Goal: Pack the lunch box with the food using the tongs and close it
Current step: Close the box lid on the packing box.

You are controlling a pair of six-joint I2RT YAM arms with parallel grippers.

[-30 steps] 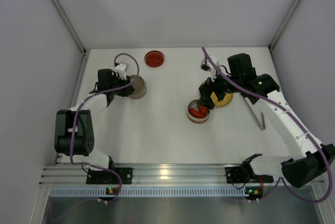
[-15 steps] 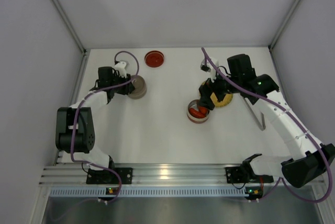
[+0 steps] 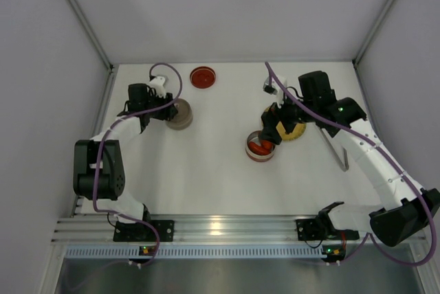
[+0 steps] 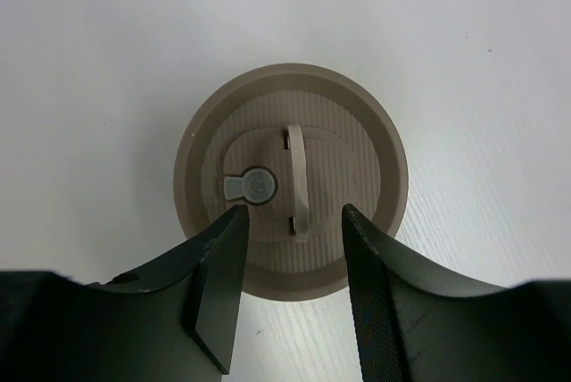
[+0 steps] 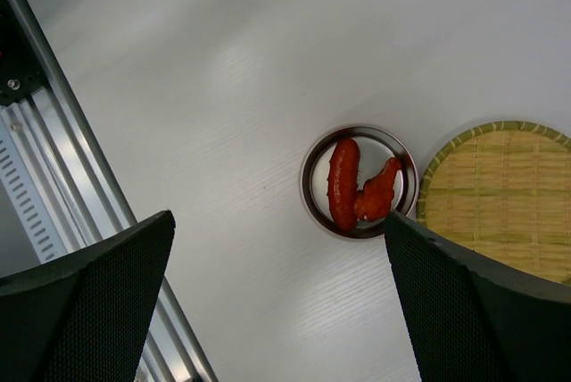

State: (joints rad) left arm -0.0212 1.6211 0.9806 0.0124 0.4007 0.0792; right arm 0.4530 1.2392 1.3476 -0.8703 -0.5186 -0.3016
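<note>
Starting nearest the arm bases: the tin point(image 5: 306, 187) with the food sat on the tabletop point(image 3: 206, 170) toward the right. The right pincer point(image 5: 278, 221) hovered right above it, spread as wide as it goes and holding nothing. My guess is it was just looking down into the tin.

Inside lay the red pieces point(image 5: 343, 184), a glossy, elongated sausage and a bit shaped like a chicken drumstick. One was fairly straight, the other crooked and leaning against it. Couldn't spot the round orange-yellow piece anywhere.

The tongs point(image 3: 335, 151) lay flat off to the right of that arm, well apart from the tin and in nobody's grip, so packing with them hadn't started. Just beyond the tin was the yellow woven plate point(image 5: 500, 195), bare in the part the wrist view showed.

Further back on the left, the left pincer point(image 4: 293, 221) stood partly spread over the beige round container point(image 4: 203, 137). It had a finger on each side of the little flip tab point(image 4: 298, 177) on the ribbed lid, touching neither side as far as I could tell. It looked lined up on that tab to handle the lid, and I'd guess this was the lunch box.

Farthest back lay a red disc point(image 3: 202, 77), maybe the tin's lid.
</note>
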